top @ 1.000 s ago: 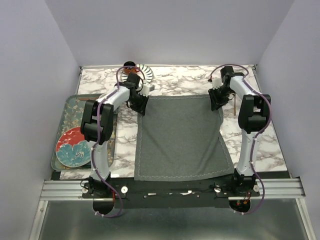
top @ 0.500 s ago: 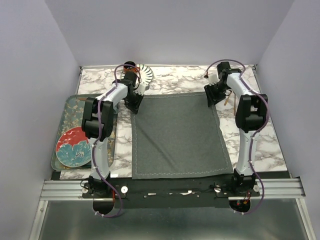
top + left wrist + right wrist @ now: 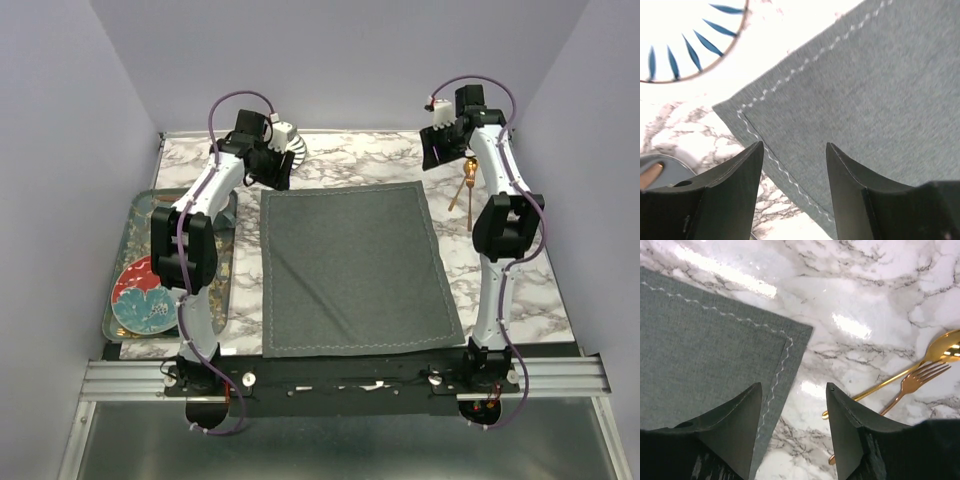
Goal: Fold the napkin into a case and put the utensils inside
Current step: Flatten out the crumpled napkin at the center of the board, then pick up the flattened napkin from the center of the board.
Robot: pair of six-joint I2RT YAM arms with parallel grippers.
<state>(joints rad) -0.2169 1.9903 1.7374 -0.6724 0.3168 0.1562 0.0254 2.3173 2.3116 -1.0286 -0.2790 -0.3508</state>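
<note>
Status check: the napkin (image 3: 350,270) lies spread flat on the marble table (image 3: 520,280), dark grey with that light zigzag stitching round the hem, its near edge right by the arm bases. No fold in it anywhere, so it's not a case yet. The left gripper (image 3: 794,150) sits over the far left corner of the cloth, jaws spread wide with nothing between them, and the striped saucer (image 3: 685,40) is just past that corner. The right gripper (image 3: 794,390) is doing the same thing over the far right corner, jaws apart and empty too. Both look like they're hanging a bit above the fabric, but honestly that's hard to call from the wrist views. The utensils (image 3: 912,372), a gold spoon and fork, lie side by side on bare marble just right of that corner, clear of the cloth. Off to the left there's a patterned tray (image 3: 130,220) with a red and blue plate (image 3: 140,295) on it.
</note>
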